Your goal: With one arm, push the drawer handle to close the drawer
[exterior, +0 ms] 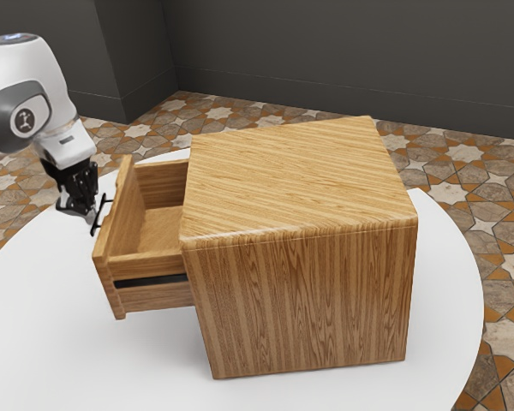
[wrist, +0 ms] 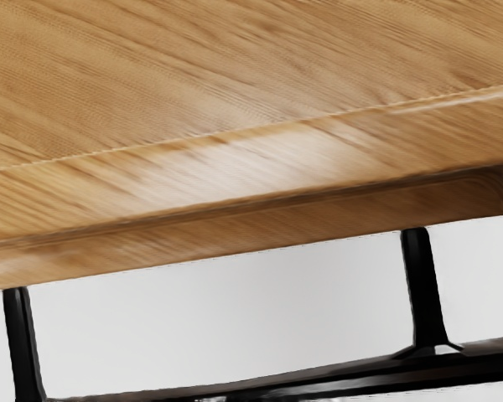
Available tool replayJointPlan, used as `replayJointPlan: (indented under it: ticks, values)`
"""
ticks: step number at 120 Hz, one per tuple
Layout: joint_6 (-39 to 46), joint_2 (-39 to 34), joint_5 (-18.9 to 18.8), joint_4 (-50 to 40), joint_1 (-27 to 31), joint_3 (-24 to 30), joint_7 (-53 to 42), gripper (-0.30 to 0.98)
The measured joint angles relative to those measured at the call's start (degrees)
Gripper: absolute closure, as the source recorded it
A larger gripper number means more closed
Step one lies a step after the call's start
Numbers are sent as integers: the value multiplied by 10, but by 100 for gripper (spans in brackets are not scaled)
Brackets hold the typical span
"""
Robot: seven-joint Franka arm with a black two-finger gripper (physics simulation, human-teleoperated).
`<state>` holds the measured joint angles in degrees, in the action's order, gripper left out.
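Exterior view, nearest first. Across the lower part of the frame and round to the right: white table (exterior: 43, 342) with a curved edge. At the centre, on the table: wooden cabinet (exterior: 300, 300), one grained side toward the camera, lighter top above. Left of centre, standing out of the cabinet toward the exterior view's left: drawer (exterior: 158, 300), clearly open, with inner walls and base in sight. Along the near side of the drawer: dark rail (exterior: 150, 281), running back to the cabinet.

On the drawer's outer front, at left in the exterior view: thin black handle (wrist: 469, 366). Just beside the handle, left of the drawer front: black tool (exterior: 87, 205), pointing downward. Contact with the handle: cannot tell. Tool apart or together: cannot tell. Above the tool, at upper left of the frame: white and grey arm (exterior: 58, 98), slanting down toward the drawer.

Wrist view: bar of the handle along the lower edge, with two dark posts (wrist: 423, 285) between bar and wood; pale table surface visible between the posts. Broad grained wood across the upper part.

Farther off in the exterior view: floor (exterior: 450, 163) of patterned brown, grey and orange tiles. Farthest, along the top: dark grey wall (exterior: 343, 60).
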<state>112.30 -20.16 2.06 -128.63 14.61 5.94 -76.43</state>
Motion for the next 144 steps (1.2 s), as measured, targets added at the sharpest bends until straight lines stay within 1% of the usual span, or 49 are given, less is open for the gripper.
replayJointPlan:
  ticks: [44,104,144]
  values:
    - [0,31,10,33,0,37,36,78]
    - [0,95,9,108,-1,102,87,78]
    - [0,129,5,138,4,135,116,79]
